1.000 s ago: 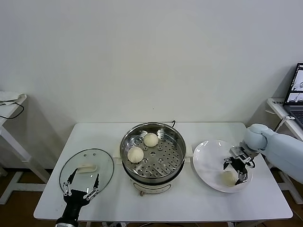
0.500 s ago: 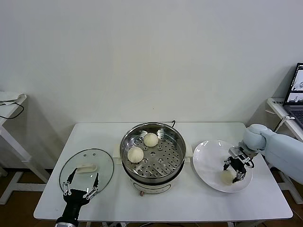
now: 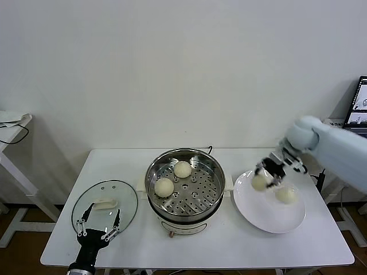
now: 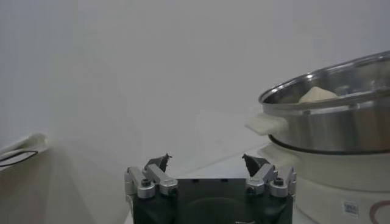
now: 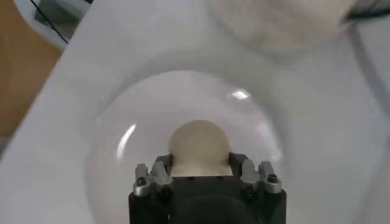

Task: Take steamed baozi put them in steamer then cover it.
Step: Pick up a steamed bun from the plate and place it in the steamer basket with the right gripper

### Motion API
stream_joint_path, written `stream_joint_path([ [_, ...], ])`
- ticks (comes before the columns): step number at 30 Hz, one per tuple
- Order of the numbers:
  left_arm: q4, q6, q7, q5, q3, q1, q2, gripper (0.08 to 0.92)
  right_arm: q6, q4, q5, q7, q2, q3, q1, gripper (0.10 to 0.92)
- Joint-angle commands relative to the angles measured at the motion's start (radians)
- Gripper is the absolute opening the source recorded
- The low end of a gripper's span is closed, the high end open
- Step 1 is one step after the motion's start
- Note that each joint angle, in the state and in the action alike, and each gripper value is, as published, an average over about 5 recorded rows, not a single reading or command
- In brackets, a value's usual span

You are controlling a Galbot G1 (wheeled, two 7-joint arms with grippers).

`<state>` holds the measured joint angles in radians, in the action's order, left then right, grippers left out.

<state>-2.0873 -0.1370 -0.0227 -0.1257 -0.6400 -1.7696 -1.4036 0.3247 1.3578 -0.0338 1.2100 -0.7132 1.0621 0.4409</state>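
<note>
The steamer (image 3: 153,172) stands mid-table with two steamed baozi (image 3: 183,169) (image 3: 164,187) on its perforated tray. My right gripper (image 3: 268,173) is shut on a third baozi (image 3: 261,182), held above the left part of the white plate (image 3: 269,217). In the right wrist view that baozi (image 5: 198,146) sits between the fingers (image 5: 159,170). A fourth baozi (image 3: 286,195) lies on the plate. The glass cover (image 3: 123,197) lies flat to the steamer's left. My left gripper (image 3: 98,224) hovers open at the cover's near edge.
The steamer's rim (image 4: 329,103) and side handle (image 4: 266,123) rise beyond the left gripper (image 4: 207,163), with one baozi (image 4: 317,94) peeking over. A laptop (image 3: 360,112) sits on a side table at the far right. A cable lies on another table at the far left.
My right gripper shut on a baozi on the plate and lifted it up and left, toward the steamer. Another baozi now shows on the plate. The left arm has not moved.
</note>
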Motion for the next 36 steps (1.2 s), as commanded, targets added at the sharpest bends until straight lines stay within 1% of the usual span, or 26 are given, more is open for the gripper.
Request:
stream_joint_path([
  [1, -0.009, 0.003, 0.002, -0.002, 0.01, -0.005, -0.001, 0.823, 0.171, 0.131, 0.036, -0.039, -0.208, 0.059, 0.269, 0.619],
  [6, -0.027, 0.018, 0.006, -0.002, 0.009, -0.01, 0.003, 0.823, 0.208, 0.186, 0.006, -0.05, -0.292, 0.085, 0.266, 0.619],
  [16, -0.027, 0.021, 0.011, -0.014, 0.009, -0.014, -0.002, 0.823, 0.269, 0.231, -0.088, -0.059, -0.365, 0.163, 0.156, 0.629],
  [26, -0.018, 0.009, 0.017, -0.02, 0.007, -0.016, -0.007, 0.823, 0.334, 0.254, -0.168, -0.053, -0.382, 0.172, 0.103, 0.648],
  [36, -0.013, 0.005, 0.021, -0.017, 0.006, -0.013, -0.007, 0.823, 0.341, 0.258, -0.2, -0.051, -0.395, 0.182, 0.056, 0.659],
])
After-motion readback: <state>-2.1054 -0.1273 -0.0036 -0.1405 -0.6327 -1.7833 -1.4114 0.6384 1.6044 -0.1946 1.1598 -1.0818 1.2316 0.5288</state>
